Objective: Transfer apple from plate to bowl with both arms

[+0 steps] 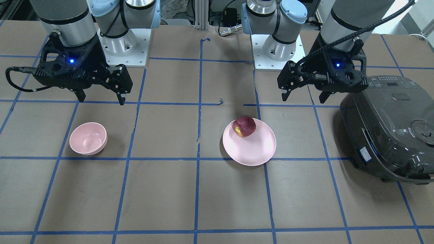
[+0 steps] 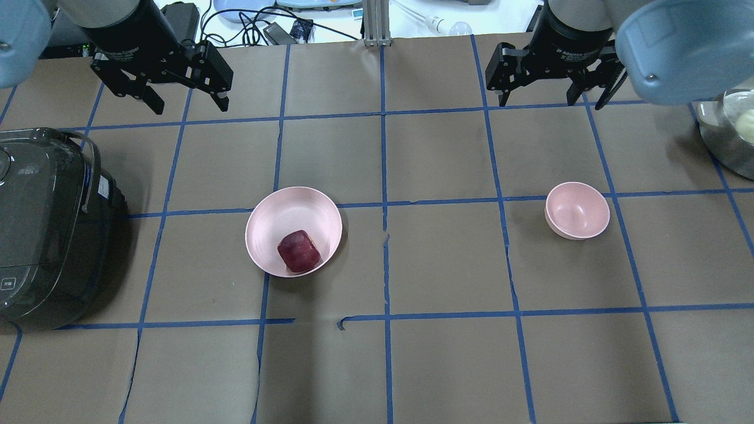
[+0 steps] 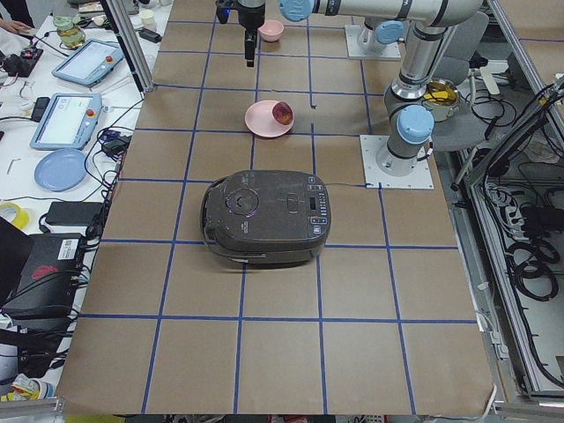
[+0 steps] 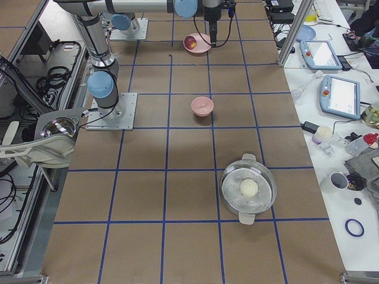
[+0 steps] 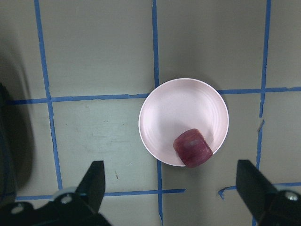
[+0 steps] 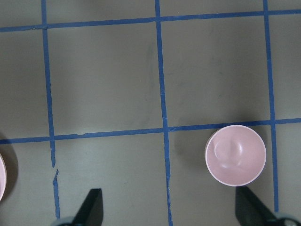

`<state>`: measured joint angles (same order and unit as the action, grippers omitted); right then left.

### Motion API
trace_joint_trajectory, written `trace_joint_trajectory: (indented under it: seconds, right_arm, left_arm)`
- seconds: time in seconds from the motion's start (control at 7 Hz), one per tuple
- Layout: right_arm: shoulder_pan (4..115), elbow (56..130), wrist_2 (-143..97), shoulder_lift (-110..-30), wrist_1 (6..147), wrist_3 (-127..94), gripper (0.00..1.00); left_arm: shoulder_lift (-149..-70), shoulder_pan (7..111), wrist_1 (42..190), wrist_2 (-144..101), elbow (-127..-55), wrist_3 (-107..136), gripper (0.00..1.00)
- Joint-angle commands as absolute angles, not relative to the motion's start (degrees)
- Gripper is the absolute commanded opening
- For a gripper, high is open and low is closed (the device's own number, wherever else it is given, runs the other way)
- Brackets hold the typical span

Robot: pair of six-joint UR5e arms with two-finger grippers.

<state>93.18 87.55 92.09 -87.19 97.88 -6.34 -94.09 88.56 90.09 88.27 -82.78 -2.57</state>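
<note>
The dark red apple lies near the rim of the wide pale pink plate, close to the table's middle. It also shows in the overhead view and the left wrist view. The small deep pink bowl stands empty on the robot's right side and shows in the right wrist view. My left gripper is open and empty, held high, off to one side of the plate. My right gripper is open and empty, held high, off to one side of the bowl.
A dark rice cooker stands on the table at the robot's far left, beside the left gripper. A metal pot with a pale round thing inside stands at the far right edge. Blue tape lines grid the brown table.
</note>
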Motion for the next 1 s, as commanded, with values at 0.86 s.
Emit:
trace_joint_trajectory:
  seconds: [0.86]
  right_arm:
    - [93.25, 86.04, 92.2, -86.75, 96.15, -6.33, 1.0]
  left_arm:
    - [-94.13, 89.3, 90.09, 88.42, -82.97, -2.46, 1.0]
